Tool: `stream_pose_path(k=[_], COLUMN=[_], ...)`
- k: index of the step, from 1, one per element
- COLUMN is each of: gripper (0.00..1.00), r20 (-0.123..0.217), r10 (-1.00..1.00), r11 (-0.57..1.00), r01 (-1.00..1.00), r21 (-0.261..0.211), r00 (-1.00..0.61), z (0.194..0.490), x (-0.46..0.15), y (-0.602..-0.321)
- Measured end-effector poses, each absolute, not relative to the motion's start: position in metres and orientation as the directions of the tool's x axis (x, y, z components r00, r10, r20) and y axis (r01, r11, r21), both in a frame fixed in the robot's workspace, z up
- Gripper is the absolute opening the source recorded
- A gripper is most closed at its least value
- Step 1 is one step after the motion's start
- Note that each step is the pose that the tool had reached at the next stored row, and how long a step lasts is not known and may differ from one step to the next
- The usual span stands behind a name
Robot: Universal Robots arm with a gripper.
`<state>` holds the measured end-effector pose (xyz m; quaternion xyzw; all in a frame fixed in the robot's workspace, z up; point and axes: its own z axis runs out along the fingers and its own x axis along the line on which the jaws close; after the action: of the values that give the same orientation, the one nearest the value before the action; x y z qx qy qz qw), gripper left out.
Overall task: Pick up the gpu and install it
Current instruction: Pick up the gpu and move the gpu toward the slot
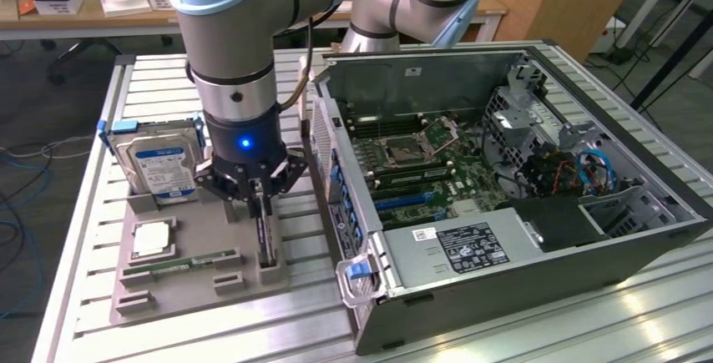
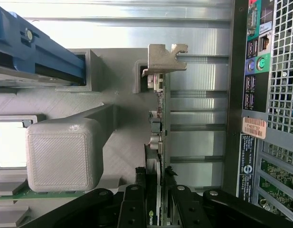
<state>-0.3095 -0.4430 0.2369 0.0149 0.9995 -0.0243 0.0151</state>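
The gpu (image 1: 266, 242) stands on its edge in a slot at the exterior view's right side of the grey printed tray (image 1: 167, 292). In the wrist view I see the gpu (image 2: 159, 118) edge-on as a thin green board, with its silver bracket (image 2: 164, 58) at the far end. My gripper (image 1: 260, 203) points straight down over the card. The gripper (image 2: 155, 214) has one black finger on each face of the card, and both fingers (image 2: 132, 209) lie close against it. The card still sits in its slot.
An open computer case (image 1: 624, 238) lies on the exterior view's right, with its motherboard (image 1: 429, 158) exposed. Its rear panel (image 2: 260, 118) is close beside the card. The tray also holds a hard drive (image 1: 162, 167), a silver processor (image 1: 150, 238) and a memory stick (image 1: 184, 260). A grey printed post (image 2: 65, 154) rises beside the gpu.
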Motion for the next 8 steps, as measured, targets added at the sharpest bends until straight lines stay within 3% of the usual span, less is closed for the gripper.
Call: stream_pose_path(k=[8], gripper=[0.26], r20=[-0.031], r10=[0.029], r11=[0.998], r01=[0.031], r21=[-0.048], r00=[-0.999], z=[0.2370], x=[-0.3095], y=[-0.4430])
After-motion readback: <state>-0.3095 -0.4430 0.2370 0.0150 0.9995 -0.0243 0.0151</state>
